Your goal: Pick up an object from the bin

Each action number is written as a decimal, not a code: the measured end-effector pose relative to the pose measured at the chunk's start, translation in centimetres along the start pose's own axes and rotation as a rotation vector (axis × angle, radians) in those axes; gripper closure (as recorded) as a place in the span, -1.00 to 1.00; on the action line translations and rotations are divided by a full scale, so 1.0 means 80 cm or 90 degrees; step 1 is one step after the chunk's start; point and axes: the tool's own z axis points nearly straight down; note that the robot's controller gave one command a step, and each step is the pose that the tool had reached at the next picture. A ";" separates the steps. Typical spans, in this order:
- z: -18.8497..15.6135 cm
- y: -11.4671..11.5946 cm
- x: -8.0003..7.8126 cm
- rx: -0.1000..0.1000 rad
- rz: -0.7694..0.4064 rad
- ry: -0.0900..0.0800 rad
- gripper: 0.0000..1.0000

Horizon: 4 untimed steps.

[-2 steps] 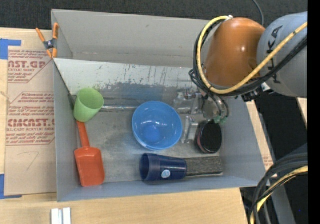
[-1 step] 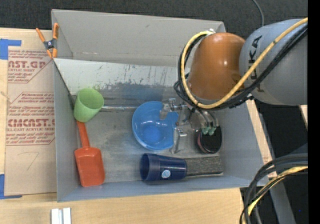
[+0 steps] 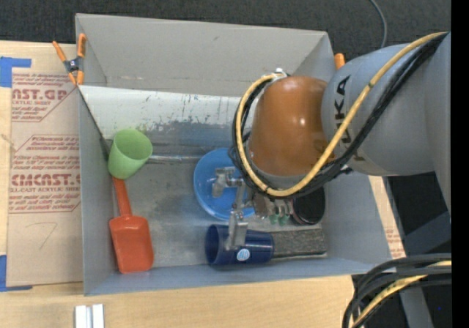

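1. The grey metal bin (image 3: pixel 94 173) holds a few loose things, and the arm (image 3: pixel 388 114) reaches into it from the right side of the camera view.
2. The wrist carries a round orange cover (image 3: pixel 289 125), and black and yellow cables (image 3: pixel 245 136) loop around this cover.
3. The tool (image 3: pixel 231 209) hangs below the cover, in the lower middle part of the bin.
4. Its fingers look spread: one finger (image 3: pixel 222 184) is over the blue round dish (image 3: pixel 207 189), and the other one (image 3: pixel 238 228) points down to the dark blue cup (image 3: pixel 253 250).
5. No thing is seen pinched between the two fingers.
6. The dark blue cup lies on its side near the front wall of the bin, with its mouth turned to the left. The lower finger ends at the top edge of this cup.
7. The blue round dish lies flat on the bin floor just above the cup, and the wrist hides part of it.
8. A black round thing (image 3: pixel 311 206) and a dark grey flat piece (image 3: pixel 300 242) lie right of the tool, partly under the arm.
9. A green cup (image 3: pixel 128 152) lies at the left wall. An orange scoop (image 3: pixel 130 242) lies below it, and its handle points up to the cup.
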 end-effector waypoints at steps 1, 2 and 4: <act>0.060 -0.015 -0.061 0.004 -0.015 -0.008 -1.00; 0.045 0.059 -0.023 -0.001 -0.012 -0.006 -1.00; 0.114 -0.014 -0.019 -0.003 0.068 -0.035 -1.00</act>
